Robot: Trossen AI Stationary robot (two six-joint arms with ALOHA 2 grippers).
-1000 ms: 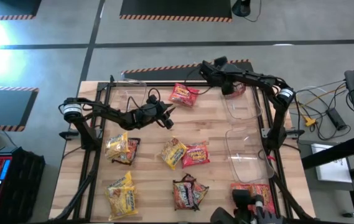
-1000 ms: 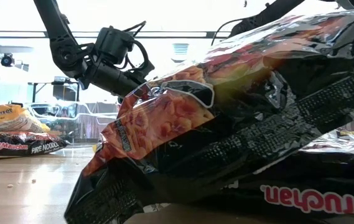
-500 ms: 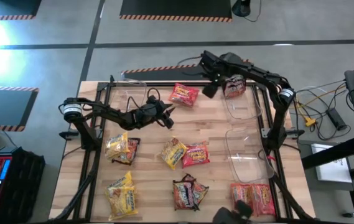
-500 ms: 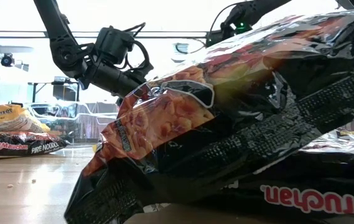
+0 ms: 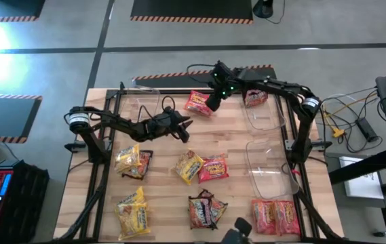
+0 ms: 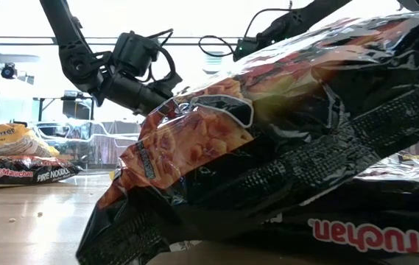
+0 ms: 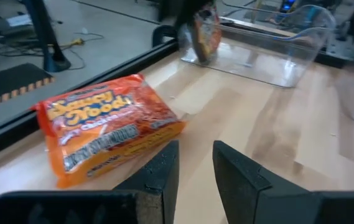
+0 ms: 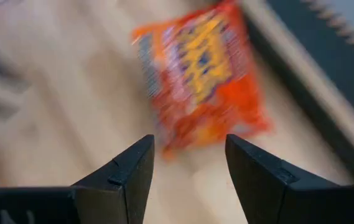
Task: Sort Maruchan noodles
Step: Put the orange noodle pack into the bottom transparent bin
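A red-orange noodle packet (image 5: 198,103) lies flat near the table's far edge, also seen in the left wrist view (image 7: 111,127) and right wrist view (image 8: 201,74). My right gripper (image 5: 213,102) hovers open just above its right end, fingers slanting down, touching nothing (image 8: 189,168). My left gripper (image 5: 183,129) waits left of the table's middle, pointing right, past that packet's near side, its fingers a narrow gap apart with nothing between them (image 7: 195,168). Another red packet (image 5: 255,97) leans upright in the far-right clear bin (image 5: 266,118). Yellow (image 5: 133,161), yellow-and-red (image 5: 201,167) and dark (image 5: 206,210) packets lie nearer.
A second clear bin (image 5: 272,166) stands on the right, and another clear bin (image 5: 142,102) at the far left. More packets lie at the near left (image 5: 131,209) and near right (image 5: 274,213). The dark packet (image 6: 305,147) fills most of the low view.
My right gripper has left the far-right bin, swung toward the table's left and rolled about its wrist. It now hangs over the red-orange packet at the far edge. The red packet stays in the bin.
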